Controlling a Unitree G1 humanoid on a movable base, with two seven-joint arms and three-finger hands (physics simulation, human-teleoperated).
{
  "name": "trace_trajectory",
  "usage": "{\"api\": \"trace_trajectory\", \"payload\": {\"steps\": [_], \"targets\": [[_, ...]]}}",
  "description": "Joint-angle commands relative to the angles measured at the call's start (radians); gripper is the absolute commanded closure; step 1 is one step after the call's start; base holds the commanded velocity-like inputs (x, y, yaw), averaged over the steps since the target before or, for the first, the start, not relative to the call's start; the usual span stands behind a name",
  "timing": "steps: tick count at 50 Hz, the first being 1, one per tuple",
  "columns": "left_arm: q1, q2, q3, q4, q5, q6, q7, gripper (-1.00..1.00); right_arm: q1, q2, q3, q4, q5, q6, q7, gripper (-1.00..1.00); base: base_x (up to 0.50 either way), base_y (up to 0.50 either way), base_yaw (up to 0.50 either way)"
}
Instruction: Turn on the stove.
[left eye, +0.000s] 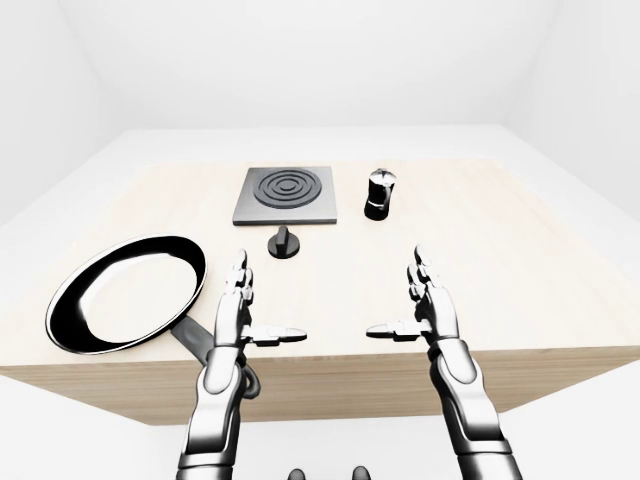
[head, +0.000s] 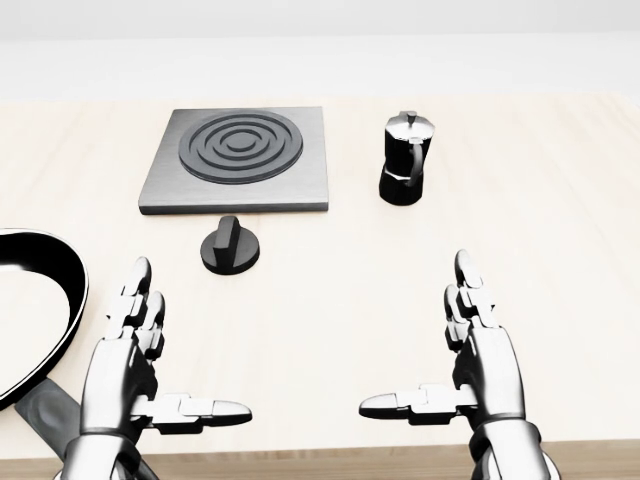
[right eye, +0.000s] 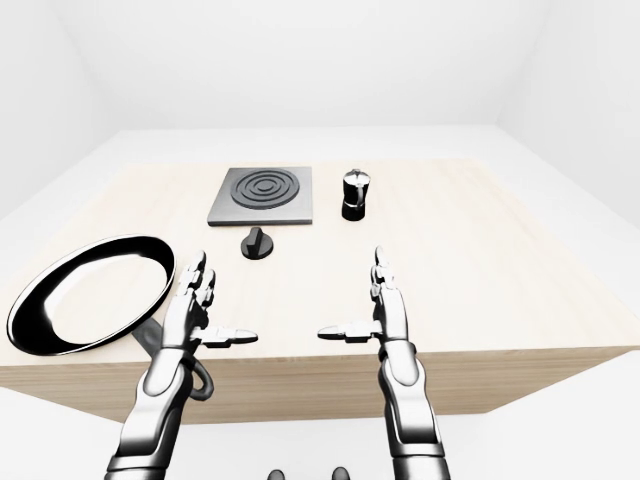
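The stove (head: 240, 160) is a grey square plate with a black ringed burner, lying at the top centre of the wooden table (head: 350, 290). Its black round knob (head: 230, 246) sits on the table just below the plate. My left hand (head: 150, 360) is open, fingers straight and thumb pointing right, below and left of the knob. My right hand (head: 450, 350) is open in the same way, thumb pointing left, well to the right of the knob. Neither hand touches anything.
A black moka pot (head: 406, 158) stands right of the stove. A black frying pan (left eye: 125, 292) with a white inside lies at the left, its handle (left eye: 200, 345) running down under my left hand near the table's near edge.
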Motion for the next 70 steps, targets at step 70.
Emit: {"api": "trace_trajectory", "payload": {"steps": [70], "targets": [[-0.003, 0.001, 0.001, 0.012, -0.002, 0.001, -0.004, -1.0, 0.002, 0.0, 0.001, -0.001, 0.004, 0.003, 0.003, -1.0, 0.16, 0.0, 0.0]]}}
